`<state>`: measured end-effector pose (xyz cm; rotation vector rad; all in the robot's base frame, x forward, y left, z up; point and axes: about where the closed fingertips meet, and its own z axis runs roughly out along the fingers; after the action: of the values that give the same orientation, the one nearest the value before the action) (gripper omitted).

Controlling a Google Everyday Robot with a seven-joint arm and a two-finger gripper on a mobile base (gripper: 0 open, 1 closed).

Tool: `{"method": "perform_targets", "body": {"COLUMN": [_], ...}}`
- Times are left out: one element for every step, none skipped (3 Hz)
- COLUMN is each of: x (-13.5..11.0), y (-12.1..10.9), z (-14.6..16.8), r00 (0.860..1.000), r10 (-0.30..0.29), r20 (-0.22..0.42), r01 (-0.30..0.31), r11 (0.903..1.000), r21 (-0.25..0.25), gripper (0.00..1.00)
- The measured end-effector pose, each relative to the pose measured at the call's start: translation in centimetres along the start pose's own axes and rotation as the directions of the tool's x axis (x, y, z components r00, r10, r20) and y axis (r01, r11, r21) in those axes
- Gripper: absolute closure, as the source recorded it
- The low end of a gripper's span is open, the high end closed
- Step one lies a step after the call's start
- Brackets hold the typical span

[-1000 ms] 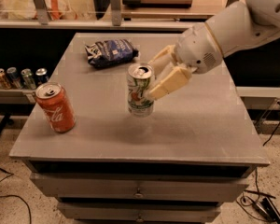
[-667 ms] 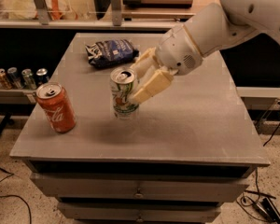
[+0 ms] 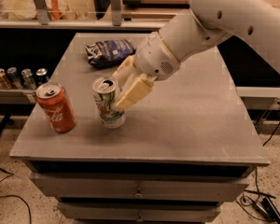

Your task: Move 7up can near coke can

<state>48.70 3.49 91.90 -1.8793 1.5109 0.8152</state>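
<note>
Gripping the 7up can from its right side, the gripper pinches it between two tan fingers; the near finger lies across the can's right flank, while the far one is partly hidden behind the can's rim. The can's right side is covered by that near finger, so only the left part of its green and red print shows. Whether its base touches the table or hangs just above it cannot be told; a dark shadow sits right under it. The can stands upright toward the table's front left, near the coke can but apart from it, with a strip of bare grey top between them. The coke can stands upright near the left edge, tilted slightly in view. The white arm runs up to the right and is cut off by the top and right borders. A dark blue bag lies at the back of the table, its right end hidden behind the wrist. A row of small cans sits on a low shelf at the left, cut off by the border. Drawers front the table below, and cables trail on the floor at the right
</note>
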Motion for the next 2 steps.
{"method": "perform_targets", "body": {"x": [-0.67, -0.74], "y": [-0.06, -0.13], "z": [3.46, 3.82], "r00": [1.0, 1.0], "r10": [-0.015, -0.012], "r20": [-0.013, -0.007], "r01": [0.014, 0.012], "r11": [0.9987, 0.9985], "r21": [-0.049, -0.053], "gripper": [1.0, 1.0]}}
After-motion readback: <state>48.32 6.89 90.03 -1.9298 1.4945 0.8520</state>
